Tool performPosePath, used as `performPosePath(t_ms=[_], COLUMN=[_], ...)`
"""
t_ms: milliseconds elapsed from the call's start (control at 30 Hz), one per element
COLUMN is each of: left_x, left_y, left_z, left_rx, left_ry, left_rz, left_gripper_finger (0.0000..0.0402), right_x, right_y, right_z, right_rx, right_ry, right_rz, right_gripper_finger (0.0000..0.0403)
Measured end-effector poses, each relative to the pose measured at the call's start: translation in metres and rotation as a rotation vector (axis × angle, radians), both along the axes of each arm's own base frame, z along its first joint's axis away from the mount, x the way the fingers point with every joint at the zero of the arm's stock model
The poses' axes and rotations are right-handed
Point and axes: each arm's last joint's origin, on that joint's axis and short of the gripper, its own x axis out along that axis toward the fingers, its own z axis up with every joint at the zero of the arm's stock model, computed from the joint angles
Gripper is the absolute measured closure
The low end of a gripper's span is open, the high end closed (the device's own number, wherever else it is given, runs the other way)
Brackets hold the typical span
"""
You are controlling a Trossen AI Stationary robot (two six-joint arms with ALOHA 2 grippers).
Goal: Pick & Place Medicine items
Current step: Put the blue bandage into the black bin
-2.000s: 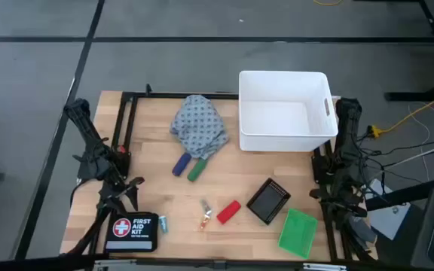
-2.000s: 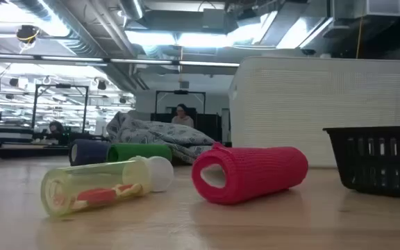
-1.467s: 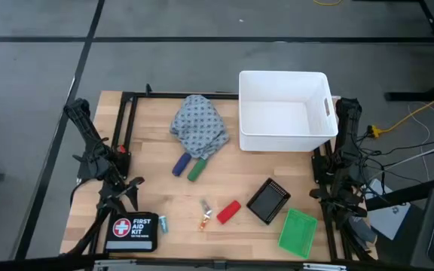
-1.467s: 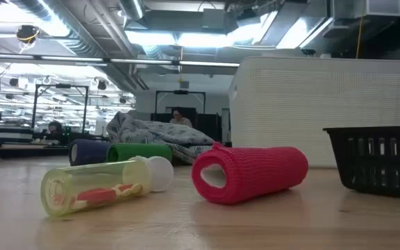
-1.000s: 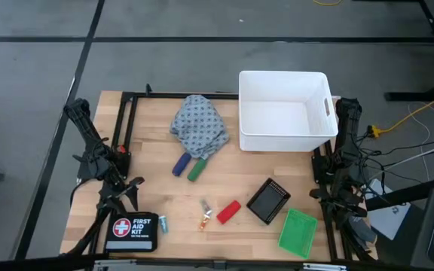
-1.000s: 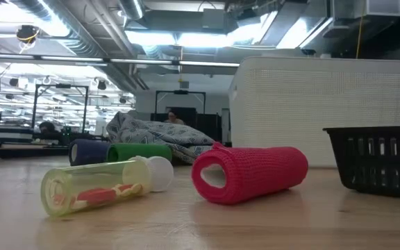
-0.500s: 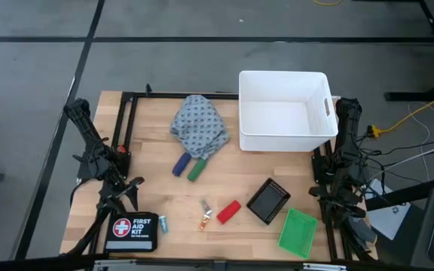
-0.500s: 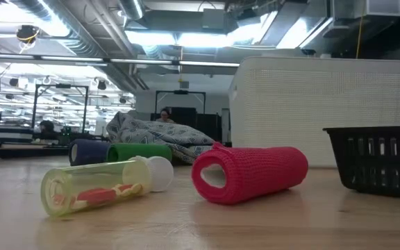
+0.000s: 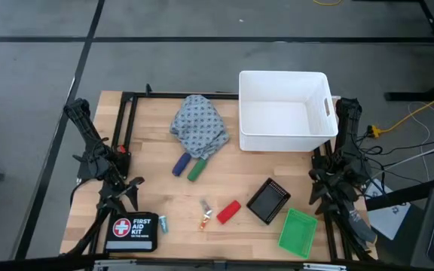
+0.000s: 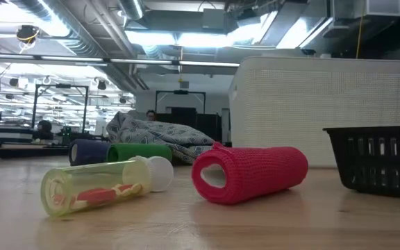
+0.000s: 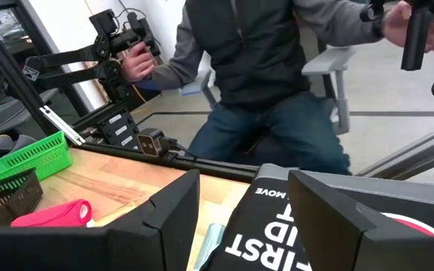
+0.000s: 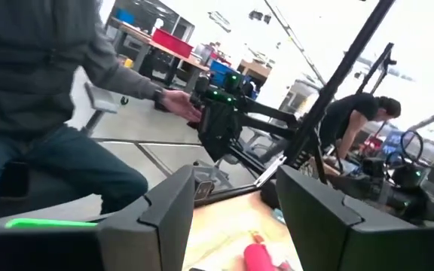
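The medicine items lie loose on the wooden table. The blue cylinder (image 9: 180, 164) and green cylinder (image 9: 197, 170) rest side by side against a patterned cloth (image 9: 200, 126). The red oblong block (image 9: 228, 211) (image 10: 248, 173) lies next to the orange-and-white tube (image 9: 204, 213) (image 10: 96, 187). The pale teal vial (image 9: 163, 223) lies beside the black first-aid pouch (image 9: 132, 232) (image 11: 307, 226). My left gripper (image 9: 119, 197) (image 11: 243, 218) is open at the left edge, just above the pouch. My right gripper (image 9: 328, 197) (image 12: 236, 218) is open at the right edge.
A white bin (image 9: 285, 120) stands at the far right. A small black basket (image 9: 267, 201) and a green basket (image 9: 298, 231) sit near the right front corner. A black frame borders the table. A person sits beyond the near edge, holding handles.
My right arm has stirred slightly at the table's right edge. Nothing on the table has moved.
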Motion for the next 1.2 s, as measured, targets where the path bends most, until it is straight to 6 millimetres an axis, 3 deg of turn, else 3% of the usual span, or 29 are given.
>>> performPosePath(t_ms=[200, 300, 467, 600, 767, 1000, 1200], left_x=[0.000, 0.002, 0.011, 0.011, 0.009, 0.009, 0.011], left_y=[0.000, 0.002, 0.014, 0.026, 0.035, 0.037, 0.032], left_z=[0.003, 0.007, 0.027, 0.038, 0.040, 0.040, 0.043], left_rx=[-0.068, -0.037, -0.053, -0.154, -0.164, -0.175, -0.290], left_ry=[0.035, -0.020, -0.232, -0.234, -0.201, -0.192, -0.191], left_rz=[0.014, 0.102, 0.613, 1.000, 1.290, 1.340, 1.153], left_gripper_finger=[0.0203, 0.0203, 0.0203, 0.0203, 0.0203, 0.0203, 0.0203], right_x=[0.001, 0.001, 0.001, 0.001, 0.001, 0.002, 0.005], right_y=[-0.001, -0.001, -0.001, -0.001, -0.001, -0.005, -0.009], right_z=[0.000, 0.000, 0.000, 0.000, 0.001, 0.012, 0.024], right_rx=[0.025, 0.041, 0.041, 0.044, 0.038, 0.169, 0.232], right_ry=[0.026, 0.040, 0.040, 0.042, 0.024, 0.011, -0.103], right_rz=[-0.022, -0.031, -0.031, -0.031, -0.034, -0.107, -0.069], right_gripper_finger=[0.0213, 0.0213, 0.0213, 0.0213, 0.0213, 0.0213, 0.0213])
